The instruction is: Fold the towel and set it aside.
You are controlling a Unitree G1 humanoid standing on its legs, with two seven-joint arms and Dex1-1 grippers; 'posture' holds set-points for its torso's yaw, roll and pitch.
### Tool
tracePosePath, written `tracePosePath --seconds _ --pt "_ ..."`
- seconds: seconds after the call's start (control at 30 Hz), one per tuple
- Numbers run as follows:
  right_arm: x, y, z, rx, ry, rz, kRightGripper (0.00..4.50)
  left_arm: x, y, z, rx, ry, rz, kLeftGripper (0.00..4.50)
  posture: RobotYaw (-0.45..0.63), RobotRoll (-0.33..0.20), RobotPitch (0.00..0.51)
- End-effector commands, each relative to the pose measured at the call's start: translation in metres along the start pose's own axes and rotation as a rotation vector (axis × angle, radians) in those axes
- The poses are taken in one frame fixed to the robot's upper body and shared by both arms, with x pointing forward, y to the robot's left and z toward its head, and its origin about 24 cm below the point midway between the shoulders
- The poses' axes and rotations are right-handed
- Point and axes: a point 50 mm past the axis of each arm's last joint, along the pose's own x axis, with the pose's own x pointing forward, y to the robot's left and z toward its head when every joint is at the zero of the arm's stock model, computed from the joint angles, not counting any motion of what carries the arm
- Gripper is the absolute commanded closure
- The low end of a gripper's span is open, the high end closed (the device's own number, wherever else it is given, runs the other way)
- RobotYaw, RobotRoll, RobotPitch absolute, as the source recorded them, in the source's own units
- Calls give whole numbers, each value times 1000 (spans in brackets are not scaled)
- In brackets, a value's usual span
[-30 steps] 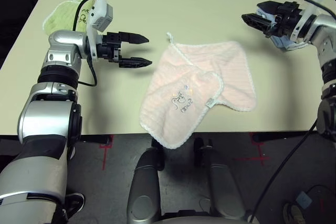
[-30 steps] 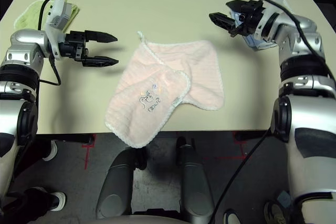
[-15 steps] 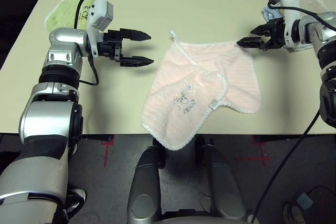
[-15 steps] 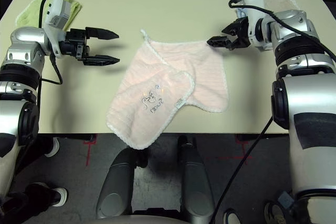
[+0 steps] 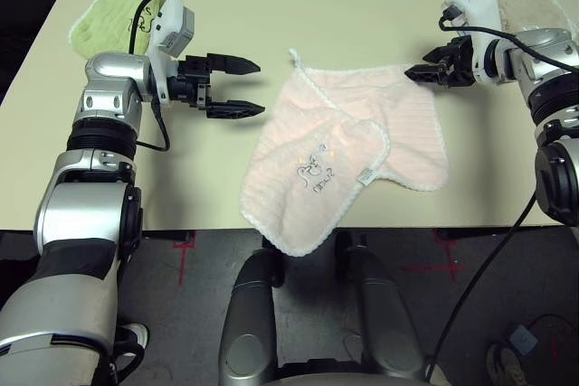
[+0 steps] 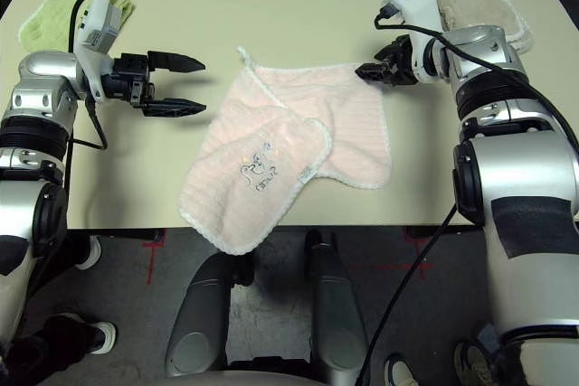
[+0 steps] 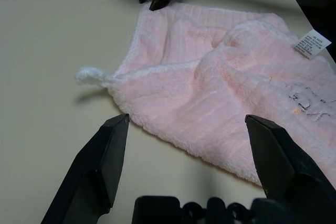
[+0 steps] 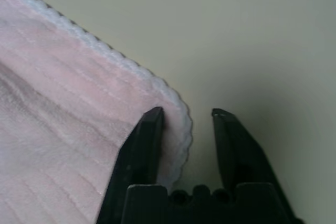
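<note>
The pale pink towel [image 5: 353, 146] lies spread on the table, its near left corner folded over so the embroidered mark faces up, and its front tip hangs over the table edge. The small loop [image 7: 89, 75] sticks out at its far left corner. My right gripper [image 5: 410, 70] is at the far right corner, its jaws narrowed around the white scalloped trim [image 8: 181, 124], which lies between them. My left gripper [image 5: 260, 89] hovers open just left of the towel, nothing between its fingers [image 7: 105, 156].
A light green towel [image 5: 113, 20] lies at the far left behind my left arm. A beige folded cloth [image 6: 479, 2] sits at the far right behind my right wrist. The table's front edge [image 5: 181, 228] runs close under the towel.
My right gripper came down from above the far right to the towel's far right corner and its jaws narrowed around the trim. The left arm held still. The camera shifted slightly.
</note>
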Motion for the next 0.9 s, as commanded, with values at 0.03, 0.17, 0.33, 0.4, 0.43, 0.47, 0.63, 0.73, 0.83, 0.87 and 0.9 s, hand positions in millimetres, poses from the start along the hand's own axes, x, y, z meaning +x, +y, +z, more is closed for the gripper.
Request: tracePosePath --seconds 0.03,0.17,0.33,0.4,0.43,0.47,0.63,0.73,0.83,0.87,0.9 --pt "-6 -3 -1 95 -57 18 3716 -3 -3 -5 -3 21 -10 0 63 0 417" --pt "-20 -6 30 186 -309 62 4453 -5 -3 -4 -15 9 -3 0 60 0 405" --pt "-33 -4 61 121 -530 117 4453 1 -1 -4 -42 -32 26 0 43 0 385" --pt "-43 -2 83 101 -662 155 4453 6 0 -4 -49 -54 51 0 42 0 379" --pt "-49 1 95 82 -717 183 4453 10 1 -5 -43 -59 61 0 40 0 370" --pt "-55 3 106 84 -765 212 4453 13 1 -6 -41 -63 65 0 40 0 366" --pt "-78 13 145 35 -901 294 4453 25 4 -6 -69 -118 127 0 29 0 343" --pt "-102 20 176 1 -1027 325 4453 34 10 -1 -102 -179 187 0 17 0 327" --pt "-130 24 205 -4 -1179 285 4453 41 15 7 -109 -226 212 0 12 0 316" --pt "-138 24 211 -3 -1220 262 4453 42 16 9 -106 -233 218 0 10 0 314" --pt "-145 24 216 2 -1255 240 4453 43 17 11 -105 -237 222 0 6 0 307"
